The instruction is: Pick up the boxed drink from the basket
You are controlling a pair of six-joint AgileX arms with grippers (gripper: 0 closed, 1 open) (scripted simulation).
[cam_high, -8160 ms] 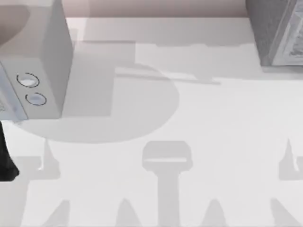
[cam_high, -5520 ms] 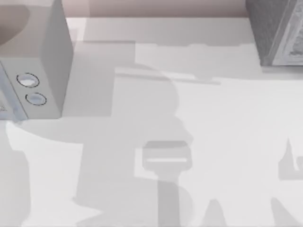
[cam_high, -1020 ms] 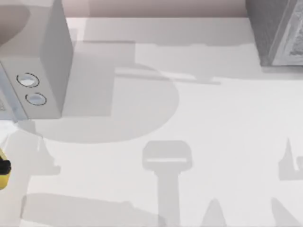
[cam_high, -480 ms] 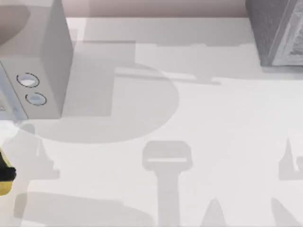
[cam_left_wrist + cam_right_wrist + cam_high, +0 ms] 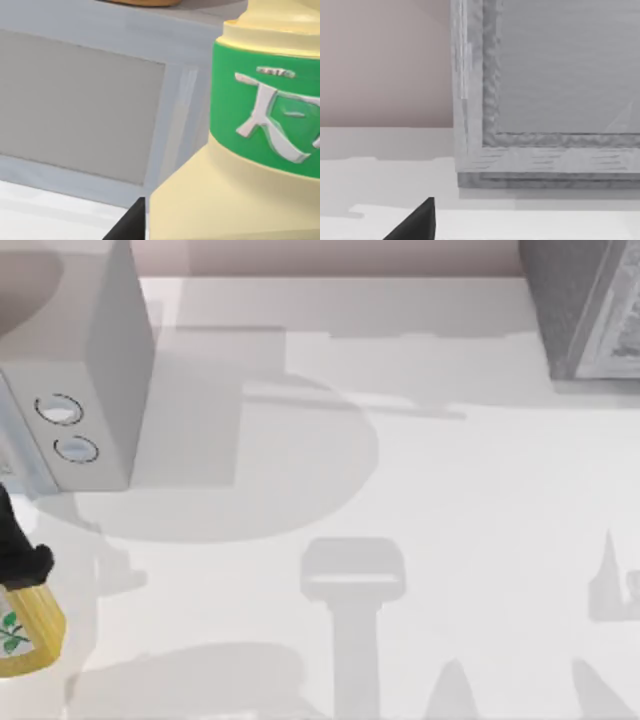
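Already the boxed drink sits clamped in the left gripper, hanging just below its dark fingers at the table's left edge, long axis tilted. Beyond it stands the grey appliance. Farthest off, the right gripper idles; I cannot tell its grip.

A grey framed cabinet stands on the white tabletop against a pinkish wall; one dark pincer fingertip shows.
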